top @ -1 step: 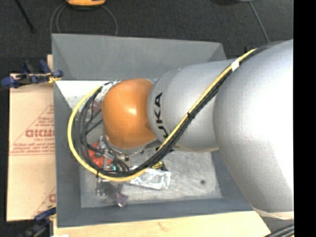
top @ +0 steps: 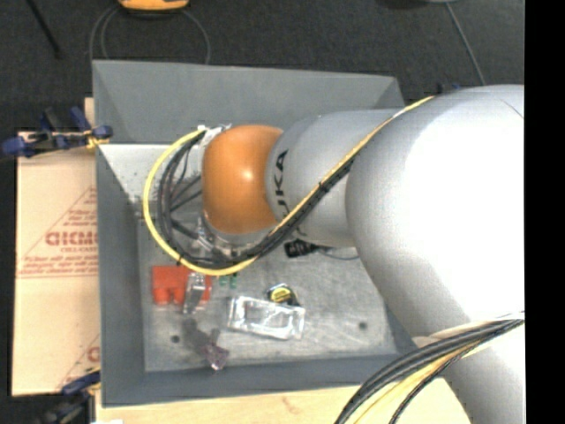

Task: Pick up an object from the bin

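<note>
**Arm's deep in the bin, hovering by the orange block**

Standing next to the rig right now. The big silver arm [top: 424, 193] comes in from the right of the frame and dips into the grey bin [top: 265, 87], with its orange cover [top: 237, 179] sitting over the left-middle of the bin floor. A yellow cable [top: 155, 184] loops loosely around the wrist, I'd guess slack so the wrist can twist freely.

The wrist blocks most of what's under it, so I honestly can't tell whether the jaws are spread or pressed together.

The nearest thing is an orange-red block [top: 166, 285] at the lower left of the bin floor, just below the wrist and near the left wall. Looks to me like that's the target, since the wrist is parked low right above it. Not picked yet as far as I can see.

Other bits lie apart on the floor, not heaped: a clear plastic packet [top: 265, 317] to the block's right, a small yellow-and-black thing [top: 281, 295] just above the packet, and a dark crumpled piece [top: 208, 352] near the bottom wall. With the wall close, I'd expect a tight approach.
</note>
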Robot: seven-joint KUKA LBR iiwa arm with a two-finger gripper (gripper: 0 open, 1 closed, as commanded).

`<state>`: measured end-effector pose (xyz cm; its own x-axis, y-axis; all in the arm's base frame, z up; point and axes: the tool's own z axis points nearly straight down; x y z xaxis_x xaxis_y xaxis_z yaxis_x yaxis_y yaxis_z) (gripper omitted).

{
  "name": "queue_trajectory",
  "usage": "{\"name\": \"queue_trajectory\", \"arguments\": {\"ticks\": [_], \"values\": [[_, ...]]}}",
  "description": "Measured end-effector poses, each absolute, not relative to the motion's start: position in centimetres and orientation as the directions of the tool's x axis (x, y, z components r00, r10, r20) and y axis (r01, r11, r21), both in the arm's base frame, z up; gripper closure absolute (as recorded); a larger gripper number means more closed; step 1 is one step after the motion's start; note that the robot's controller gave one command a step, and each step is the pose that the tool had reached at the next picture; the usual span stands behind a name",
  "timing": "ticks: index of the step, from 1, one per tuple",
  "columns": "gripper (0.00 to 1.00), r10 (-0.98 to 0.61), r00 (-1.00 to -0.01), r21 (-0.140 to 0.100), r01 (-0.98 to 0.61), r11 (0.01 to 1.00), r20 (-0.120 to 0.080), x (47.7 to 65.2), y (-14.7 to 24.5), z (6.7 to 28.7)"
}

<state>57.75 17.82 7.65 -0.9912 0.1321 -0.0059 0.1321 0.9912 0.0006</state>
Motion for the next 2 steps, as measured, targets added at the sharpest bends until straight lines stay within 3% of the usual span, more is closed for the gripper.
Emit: {"name": "queue_trajectory", "arguments": {"ticks": [1, 2], "values": [[1.00, 0.131, -0.991, 0.004, 0.131, 0.991, -0.006, 57.6, 18.1, 8.0], [1.00, 0.117, -0.993, 0.004, 0.117, 0.993, -0.011, 57.6, 15.5, 25.3]]}}
